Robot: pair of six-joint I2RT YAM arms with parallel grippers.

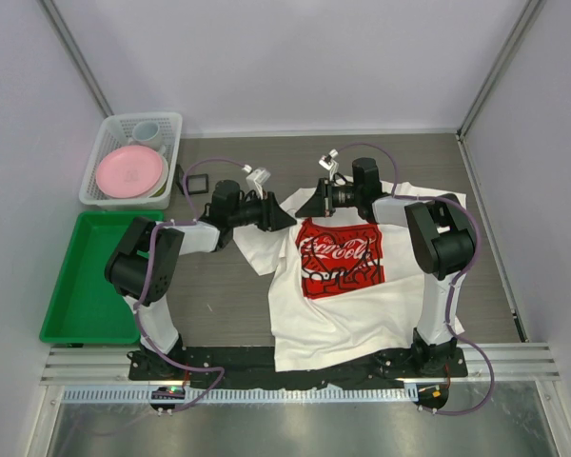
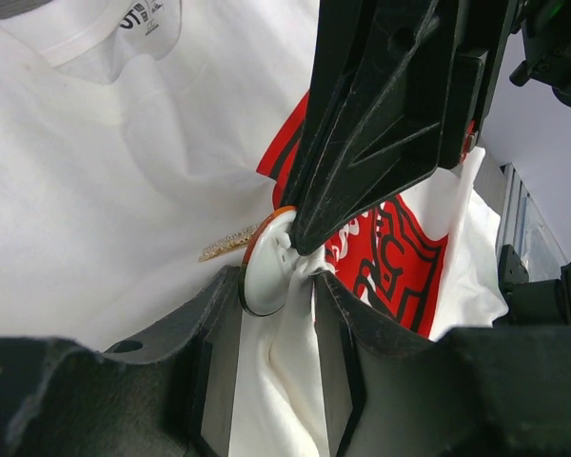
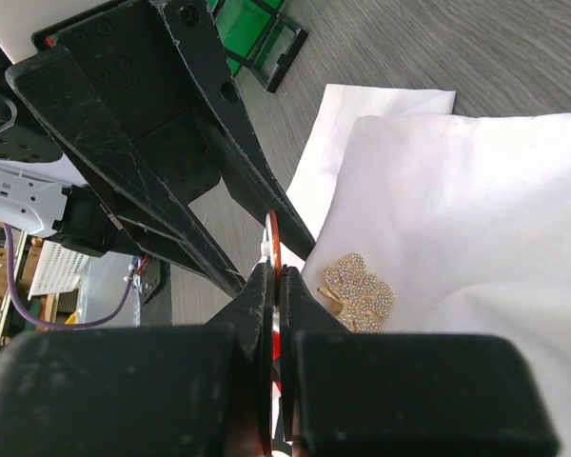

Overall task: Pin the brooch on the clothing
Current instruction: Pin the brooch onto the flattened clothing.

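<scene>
The right gripper (image 3: 274, 274) is clenched on a thin orange-rimmed disc (image 3: 272, 236). The gold leaf brooch (image 3: 359, 290) lies flat on the white T-shirt (image 3: 476, 190), just beside those fingertips and nearer them than the left gripper (image 2: 280, 286). A shirt fold sits between the left fingers, and it is unclear whether they pinch it.

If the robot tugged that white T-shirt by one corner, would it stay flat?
Probably not. The T-shirt lies wrinkled and folded, so it looks floppy. Cloth bunches between the fingers of the left pincer, so a tug would likely drag folds along.
</scene>
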